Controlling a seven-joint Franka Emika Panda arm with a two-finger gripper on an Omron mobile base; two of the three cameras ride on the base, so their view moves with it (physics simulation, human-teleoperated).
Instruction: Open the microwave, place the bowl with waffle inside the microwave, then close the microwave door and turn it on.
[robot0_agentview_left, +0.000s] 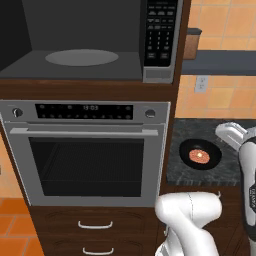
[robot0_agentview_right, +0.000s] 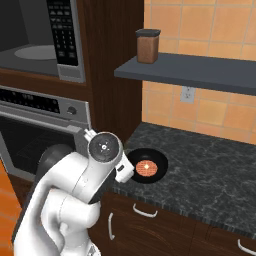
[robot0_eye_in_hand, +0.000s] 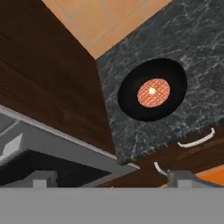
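Orange-tiled kitchen wall (robot0_agentview_right: 220, 30) across the back, dark marble tabletop (robot0_agentview_right: 210, 170) running along the lower right of the right base view. Sitting on that tabletop near its left end: the bowl (robot0_agentview_right: 145, 169), black and shallow, with the waffle (robot0_agentview_right: 146, 168) lying flat in its middle. Same pair at center right in the left base view, bowl (robot0_agentview_left: 200, 154) and waffle (robot0_agentview_left: 198, 156), just right of the wall oven (robot0_agentview_left: 87, 155). Up top left in that view, the microwave (robot0_agentview_left: 90, 40) with its cavity showing, grey turntable (robot0_agentview_left: 81, 57) bare, keypad strip (robot0_agentview_left: 161, 32) on the right side. Can't make out the door in any view. Gripper (robot0_eye_in_hand: 112, 177) spread wide at the bottom of the hand view, holding nothing, well apart from the bowl (robot0_eye_in_hand: 152, 89), which sits upper right there with the waffle (robot0_eye_in_hand: 153, 92) inside. Brown canister (robot0_agentview_right: 148, 46) standing on the dark shelf (robot0_agentview_right: 200, 70) above the tabletop, upper middle of the right base view. Wall outlet (robot0_agentview_right: 188, 94) just below the shelf. Drawer handles (robot0_agentview_left: 95, 225) under the oven.
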